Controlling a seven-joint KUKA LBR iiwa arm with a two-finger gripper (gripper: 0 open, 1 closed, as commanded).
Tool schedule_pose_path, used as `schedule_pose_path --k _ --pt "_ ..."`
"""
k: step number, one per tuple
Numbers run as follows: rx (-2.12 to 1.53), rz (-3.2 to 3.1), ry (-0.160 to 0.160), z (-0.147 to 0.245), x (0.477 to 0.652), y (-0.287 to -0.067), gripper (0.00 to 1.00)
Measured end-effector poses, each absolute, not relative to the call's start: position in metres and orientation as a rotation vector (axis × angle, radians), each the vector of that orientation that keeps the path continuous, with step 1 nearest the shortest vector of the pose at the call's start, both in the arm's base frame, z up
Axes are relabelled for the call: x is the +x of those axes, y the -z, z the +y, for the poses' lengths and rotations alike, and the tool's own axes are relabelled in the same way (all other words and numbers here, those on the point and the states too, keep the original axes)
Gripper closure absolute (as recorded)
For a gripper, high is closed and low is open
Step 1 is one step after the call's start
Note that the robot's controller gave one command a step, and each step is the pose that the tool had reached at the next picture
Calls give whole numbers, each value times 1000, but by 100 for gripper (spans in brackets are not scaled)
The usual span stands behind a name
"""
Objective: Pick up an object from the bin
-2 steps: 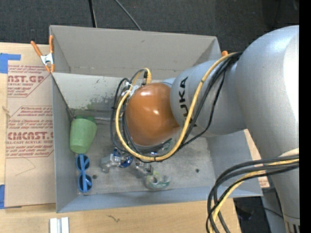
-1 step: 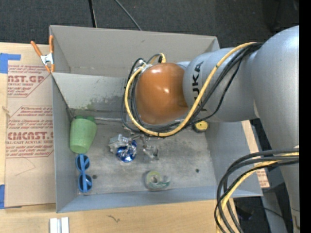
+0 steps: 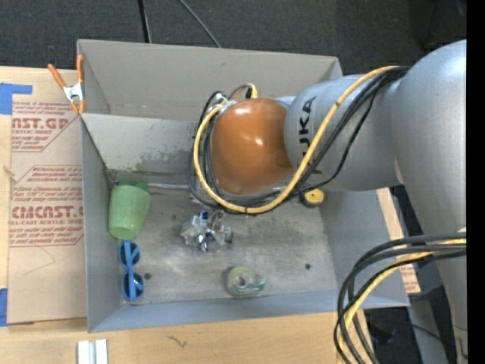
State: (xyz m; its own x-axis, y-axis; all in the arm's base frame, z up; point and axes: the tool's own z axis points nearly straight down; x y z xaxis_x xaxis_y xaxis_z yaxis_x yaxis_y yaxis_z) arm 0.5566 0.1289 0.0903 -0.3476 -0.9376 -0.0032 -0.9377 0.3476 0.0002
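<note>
Although the claw (image 3: pixel 206 232) hangs low over the middle of the bin (image 3: pixel 318 279), below the orange cover (image 3: pixel 246 146), I cannot tell whether it is apart or together, and nothing shows in it. It is over bare floor, so closing here would likely catch nothing. Nearest is a small silvery piece, then a pale green ring (image 3: pixel 244 281) further toward the front wall; lying flat, it could slip out or be pushed away. A green cup (image 3: pixel 129 209), seemingly on its side by the left wall, might roll if nudged, and blue glasses (image 3: pixel 130 270) in the front left corner leave little room beside the wall. A yellow piece (image 3: pixel 312 197) lies close under the arm, awkward to reach.
</note>
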Motion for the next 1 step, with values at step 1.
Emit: schedule_pose_path --k 1 --pt "-1796 2565 5 116 557 -235 100"
